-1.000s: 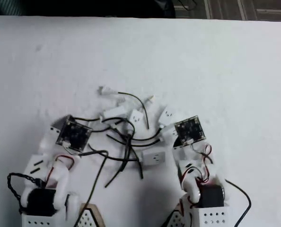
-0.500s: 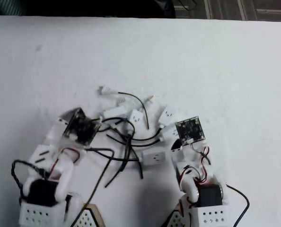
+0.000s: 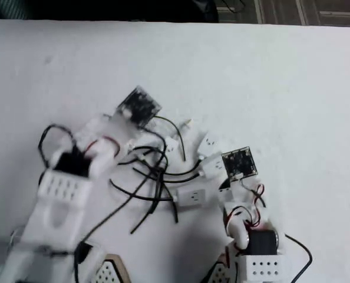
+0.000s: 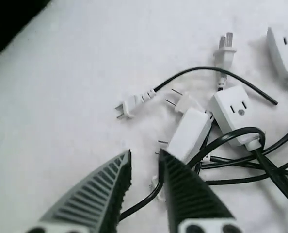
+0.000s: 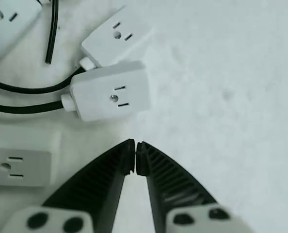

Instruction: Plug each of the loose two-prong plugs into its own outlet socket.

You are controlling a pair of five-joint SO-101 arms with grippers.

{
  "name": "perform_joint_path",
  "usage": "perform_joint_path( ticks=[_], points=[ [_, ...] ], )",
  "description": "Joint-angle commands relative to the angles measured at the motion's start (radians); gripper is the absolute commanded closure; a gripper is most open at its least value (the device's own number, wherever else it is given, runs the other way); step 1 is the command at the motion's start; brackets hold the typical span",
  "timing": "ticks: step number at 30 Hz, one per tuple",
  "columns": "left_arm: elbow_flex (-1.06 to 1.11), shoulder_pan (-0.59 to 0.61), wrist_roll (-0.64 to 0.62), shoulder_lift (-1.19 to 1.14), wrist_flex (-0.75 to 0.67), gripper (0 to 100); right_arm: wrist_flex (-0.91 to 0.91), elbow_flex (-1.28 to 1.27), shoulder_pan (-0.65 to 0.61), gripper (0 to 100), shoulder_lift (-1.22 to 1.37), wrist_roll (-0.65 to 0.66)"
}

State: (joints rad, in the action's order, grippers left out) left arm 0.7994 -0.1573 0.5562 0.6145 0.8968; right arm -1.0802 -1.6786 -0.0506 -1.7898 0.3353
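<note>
The white table (image 3: 293, 82) leaves me wide open room across the upper half and right side of the high view, its far edge along the top. Low centre, a tangle of black cords (image 3: 157, 177) crowds the space between both arms. My left gripper (image 4: 145, 154) hangs with fingers slightly parted, gripping nothing, just beside a white block (image 4: 190, 133); a loose plug (image 4: 132, 103) lies near, unplugged. My right gripper (image 5: 134, 145) is closed on nothing, near a socket (image 5: 110, 97)
</note>
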Motion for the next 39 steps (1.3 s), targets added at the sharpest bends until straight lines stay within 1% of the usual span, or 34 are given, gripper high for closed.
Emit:
perform_joint_path(
  ticks=[1, 5, 9, 16, 18, 20, 23, 25, 27, 33, 39],
  points=[
    [-0.104, 0.013, 0.009, -0.182, -0.003, 77, -0.005, -0.006, 0.015, 98.1, -0.01, 0.02],
    [-0.163, 0.007, 0.018, -0.332, -0.011, 76, -0.005, -0.008, 0.015, 98.1, -0.01, 0.02],
    [-0.23, 0.005, 0.084, -0.456, -0.012, 76, -0.005, -0.009, 0.016, 98.1, -0.01, 0.021],
    [-0.388, 0.013, 0.083, -0.731, -0.011, 76, -0.005, -0.011, 0.016, 98.1, -0.01, 0.025],
    [-0.422, 0.013, 0.083, -0.785, -0.006, 79, -0.005, -0.011, 0.016, 98.1, -0.01, 0.025],
    [-0.437, 0.012, 0.089, -0.799, -0.005, 85, -0.005, -0.011, 0.016, 98.1, -0.01, 0.025],
    [-0.451, 0.007, 0.089, -0.789, 0.002, 99, -0.005, -0.011, 0.016, 98.1, -0.01, 0.025],
    [-0.457, 0.007, 0.083, -0.754, 0.035, 96, -0.005, -0.011, 0.016, 98.1, -0.01, 0.025],
    [-0.454, 0.007, 0.083, -0.694, 0.071, 98, -0.005, -0.011, 0.016, 98.1, -0.01, 0.025],
    [-0.451, 0.005, 0.081, -0.435, 0.212, 98, -0.005, -0.011, 0.016, 98.1, -0.01, 0.025],
    [-0.451, 0.007, 0.08, -0.222, 0.402, 98, -0.021, -0.011, 0.016, 98.1, -0.01, 0.025]
  ],
)
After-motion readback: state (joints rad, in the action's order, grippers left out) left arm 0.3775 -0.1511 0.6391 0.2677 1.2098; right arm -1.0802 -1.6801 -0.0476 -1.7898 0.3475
